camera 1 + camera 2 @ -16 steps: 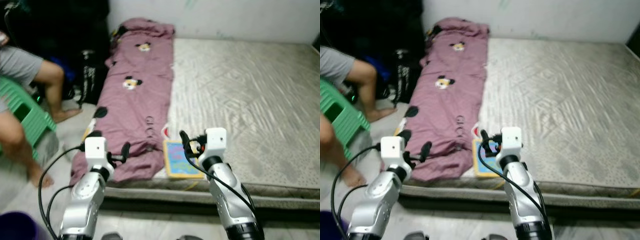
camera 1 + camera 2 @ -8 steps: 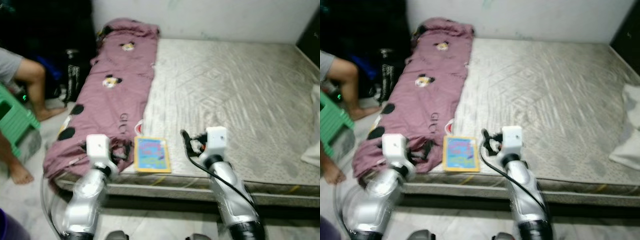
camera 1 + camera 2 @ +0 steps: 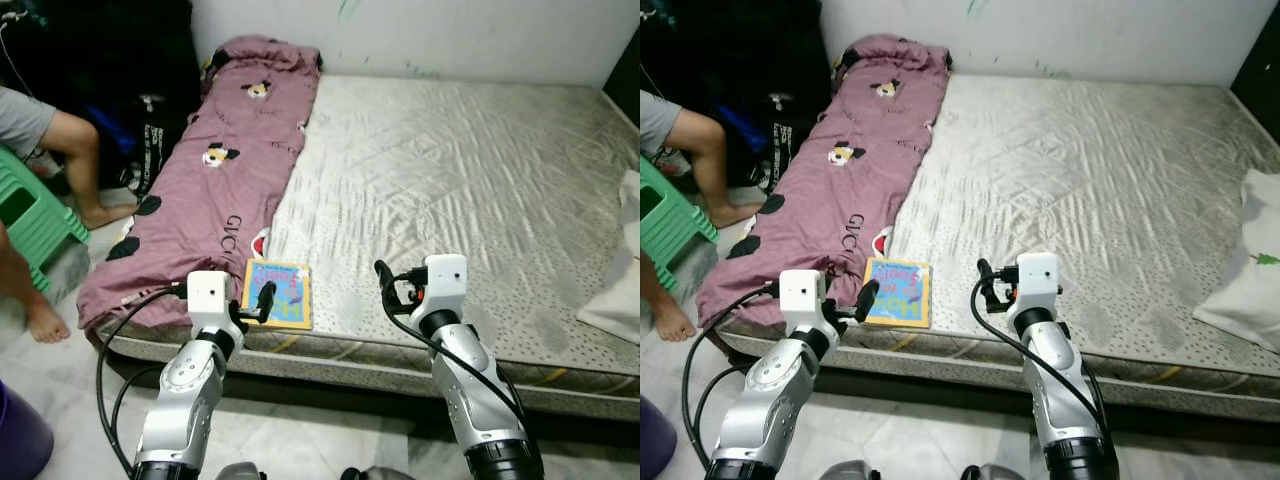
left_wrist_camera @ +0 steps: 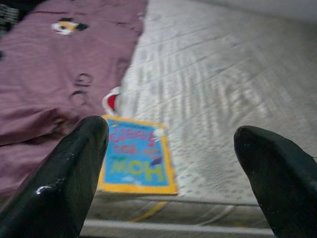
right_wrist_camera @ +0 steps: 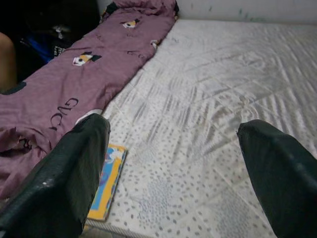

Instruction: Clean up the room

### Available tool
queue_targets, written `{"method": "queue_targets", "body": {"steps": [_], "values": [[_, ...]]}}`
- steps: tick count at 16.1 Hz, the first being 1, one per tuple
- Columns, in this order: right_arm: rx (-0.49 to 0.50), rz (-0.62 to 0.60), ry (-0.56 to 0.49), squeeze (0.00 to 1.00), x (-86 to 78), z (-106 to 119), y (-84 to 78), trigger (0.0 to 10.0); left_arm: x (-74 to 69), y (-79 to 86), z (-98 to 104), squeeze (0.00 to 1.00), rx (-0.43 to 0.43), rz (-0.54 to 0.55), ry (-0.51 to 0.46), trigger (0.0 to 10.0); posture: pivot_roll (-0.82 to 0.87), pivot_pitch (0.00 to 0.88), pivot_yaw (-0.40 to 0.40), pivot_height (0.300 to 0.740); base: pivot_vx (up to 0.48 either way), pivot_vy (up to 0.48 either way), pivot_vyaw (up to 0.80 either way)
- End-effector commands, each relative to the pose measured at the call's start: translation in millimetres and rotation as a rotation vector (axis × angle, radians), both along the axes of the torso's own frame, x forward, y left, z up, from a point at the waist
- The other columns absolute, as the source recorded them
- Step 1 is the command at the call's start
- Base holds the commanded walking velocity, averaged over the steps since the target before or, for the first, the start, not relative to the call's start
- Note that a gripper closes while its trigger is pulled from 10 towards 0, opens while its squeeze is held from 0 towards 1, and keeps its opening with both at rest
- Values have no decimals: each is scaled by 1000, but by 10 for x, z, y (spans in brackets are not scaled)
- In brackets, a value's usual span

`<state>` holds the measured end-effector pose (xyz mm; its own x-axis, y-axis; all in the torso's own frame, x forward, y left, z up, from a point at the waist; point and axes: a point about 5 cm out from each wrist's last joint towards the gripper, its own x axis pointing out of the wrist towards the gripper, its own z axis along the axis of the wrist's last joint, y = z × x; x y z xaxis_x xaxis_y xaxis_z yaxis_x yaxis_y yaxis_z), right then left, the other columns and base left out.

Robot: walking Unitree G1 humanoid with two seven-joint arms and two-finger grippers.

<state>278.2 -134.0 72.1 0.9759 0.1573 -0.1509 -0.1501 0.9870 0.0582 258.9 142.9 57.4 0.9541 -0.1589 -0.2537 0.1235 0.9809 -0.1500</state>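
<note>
Fingers on both grippers are spread wide w/ nothing between them. Left gripper [image 4: 168, 163] is raised just short of the mattress edge, and its wrist view frames the book [image 4: 136, 161] between the two fingers [image 4: 74, 168], so prob. lined up for that pick. Right gripper [image 5: 173, 163] hangs at about the same height, aimed over bare mattress [image 3: 470, 170]; nothing within its reach, so it reads as on standby.

Book [image 3: 277, 292] lies flat at the near edge of the mattress, bright blue cover w/ yellow border, touching or just beside the hem of the maroon blanket [image 3: 215, 170]. Lying flat w/ its near edge at the mattress rim, it looks easiest to take from that side, fingers over & under the cover. It's the obvious loose item for tidying.

Blanket runs lengthwise down the robot's left side of the mattress, bunched at the far end by the wall, slumping over the near corner toward the floor; prob. needs straightening or folding later. White pillow [image 3: 1250, 260] sits at the far right edge, well apart from both grippers.

Person's leg [image 3: 85, 165] and a green stool [image 3: 35, 220] are on the left by the blanket side, so any leftward swing needs care. Dark bags [image 3: 150, 120] are stacked by the wall behind them.
</note>
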Motion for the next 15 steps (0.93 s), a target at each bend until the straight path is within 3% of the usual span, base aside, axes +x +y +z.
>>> {"method": "queue_targets", "body": {"steps": [1,12,15], "values": [[5,0,-12,0,22,32,11,10000,34,79,58,0,32,45,-26,10000,30,0,1,740,0,0,0],[4,-3,-13,0,20,34,3,10000,22,30,156,0,-24,17,-105,10000,23,0,3,740,0,0,0],[5,-3,-13,0,20,34,3,10000,21,30,155,0,-24,13,-109,10000,23,0,3,740,306,0,-615]]}}
